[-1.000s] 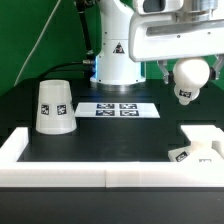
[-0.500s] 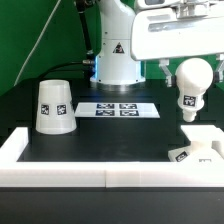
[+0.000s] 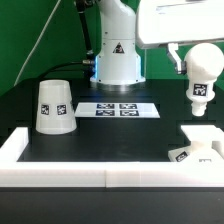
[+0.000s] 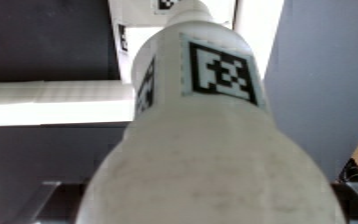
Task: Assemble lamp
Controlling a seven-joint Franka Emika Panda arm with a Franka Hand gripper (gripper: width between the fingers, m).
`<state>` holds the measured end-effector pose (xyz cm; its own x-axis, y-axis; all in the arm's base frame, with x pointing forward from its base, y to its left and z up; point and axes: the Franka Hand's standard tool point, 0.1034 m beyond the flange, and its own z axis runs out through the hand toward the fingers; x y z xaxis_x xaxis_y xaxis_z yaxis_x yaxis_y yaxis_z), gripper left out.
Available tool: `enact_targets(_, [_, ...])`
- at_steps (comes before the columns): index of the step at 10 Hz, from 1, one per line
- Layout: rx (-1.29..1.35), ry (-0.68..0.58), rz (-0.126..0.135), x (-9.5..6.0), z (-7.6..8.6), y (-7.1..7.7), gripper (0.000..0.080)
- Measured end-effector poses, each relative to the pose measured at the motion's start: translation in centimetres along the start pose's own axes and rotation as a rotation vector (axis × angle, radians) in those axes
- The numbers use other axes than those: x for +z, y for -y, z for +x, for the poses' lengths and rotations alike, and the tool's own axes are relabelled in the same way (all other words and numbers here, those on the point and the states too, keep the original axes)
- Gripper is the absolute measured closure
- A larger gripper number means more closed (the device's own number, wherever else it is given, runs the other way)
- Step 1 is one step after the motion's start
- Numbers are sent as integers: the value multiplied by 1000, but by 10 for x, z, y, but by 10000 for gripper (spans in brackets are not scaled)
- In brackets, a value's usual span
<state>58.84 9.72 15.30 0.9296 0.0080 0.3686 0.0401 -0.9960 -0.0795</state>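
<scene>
Bulb (image 3: 203,72): one item, matte white, upper right of the exterior view, held in the air clear of the worktop (image 3: 110,135). Ball head up, short stem down, slightly tilted. A black-and-white square tag on the stem faces the camera. My gripper (image 3: 199,52) is closed on its upper part, parted only as far as the bulb's width. One dark finger (image 3: 177,56) shows just beside the ball head on the exterior view's left; the other finger I cannot see. In the wrist view the bulb (image 4: 202,140) fills most of the frame, with a square tag on its side.

Shade (image 3: 54,105): one item, tapered cup, standing mouth-down on the worktop at the middle left of the exterior view, well apart from the bulb. Two tags on its wall face front.

Base (image 3: 205,143): one item, a raised top plate on a neck above a wider foot, lying at the lower right of the exterior view, below the bulb and not touching it. It has a tag at its near corner, and the frame cuts its right edge.

Marker board (image 3: 118,110): thin flat white strip with several tags, lying at the centre of the worktop between shade and base.

Pedestal (image 3: 117,60): large, white, with a triangle sign, upper centre, behind the marker board.

Border (image 3: 60,170): low white wall along the lower edge of the worktop, turning back at the lower left.
</scene>
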Motion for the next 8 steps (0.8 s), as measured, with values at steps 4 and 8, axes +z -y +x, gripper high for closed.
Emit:
enact_targets(4, [-109,-44,-13,2,7,-11,222])
enact_targets(8, [-167,-92,-18,5,37,-13,220])
